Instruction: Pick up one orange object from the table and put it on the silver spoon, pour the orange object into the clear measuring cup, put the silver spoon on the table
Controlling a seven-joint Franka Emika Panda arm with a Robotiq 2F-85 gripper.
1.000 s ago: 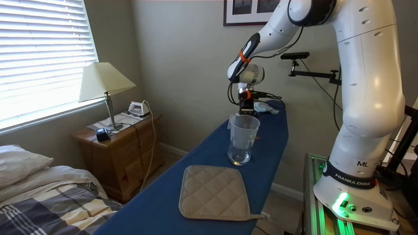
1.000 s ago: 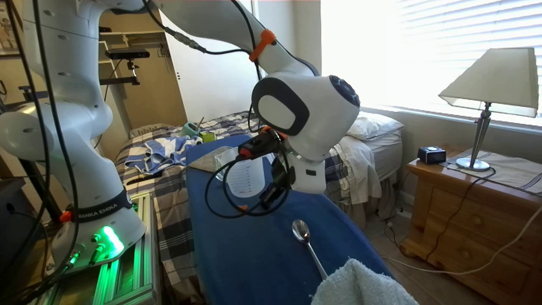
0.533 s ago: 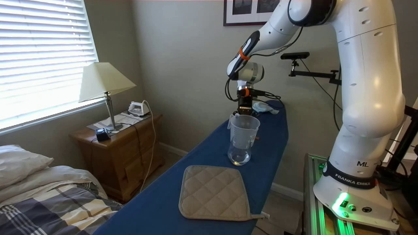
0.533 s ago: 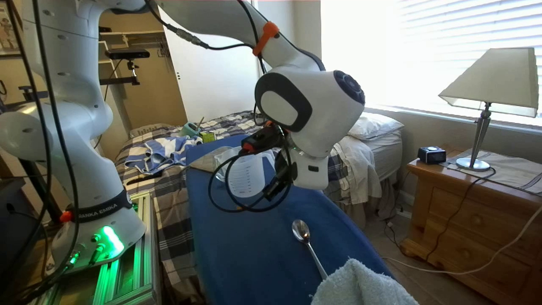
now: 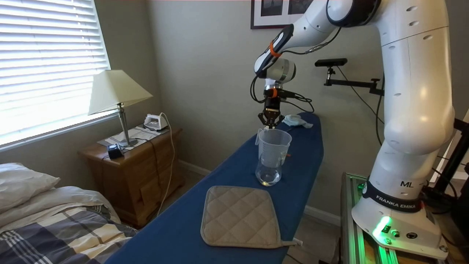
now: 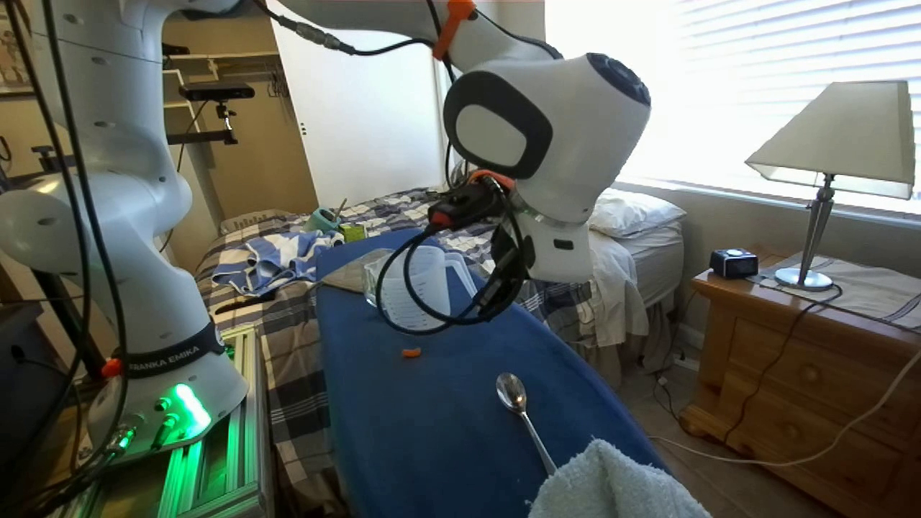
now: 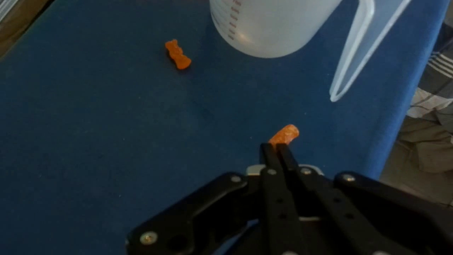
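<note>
Bed [image 5: 55, 234], plaid-covered: is filling the lower left corner in an exterior view

Table [image 5: 176, 231], long, narrow, dark blue: is stretching through both exterior views

Robot arm [image 5: 414, 91], white: is reaching out over the table

Nightstand [image 5: 124, 172], wooden: is standing apart from the table, is bearing a shaded lamp [image 5: 117, 91] and a white iron [image 5: 155, 122]

Quilted pad [image 5: 240, 216], beige: is lying flat on the table

Clear measuring cup [image 7: 265, 32], graduated, with handle: is standing upright on the table

Gripper [image 7: 275, 145], black: is pointing down above the table, its fingers clenching one end of an orange object [image 7: 288, 131]

Clear vessel [image 5: 268, 176]: is standing just beside the measuring cup, toward the pad; cannot tell whether the two are touching

Pale towel [image 6: 611, 489], terry: is lying bunched on the table

Silver spoon [image 6: 511, 393]: is lying on the table, its handle running up to the towel

Orange object, held: is poking out past the fingertips

Orange bear-shaped piece [image 7: 177, 55]: is lying on the table near the measuring cup
</note>
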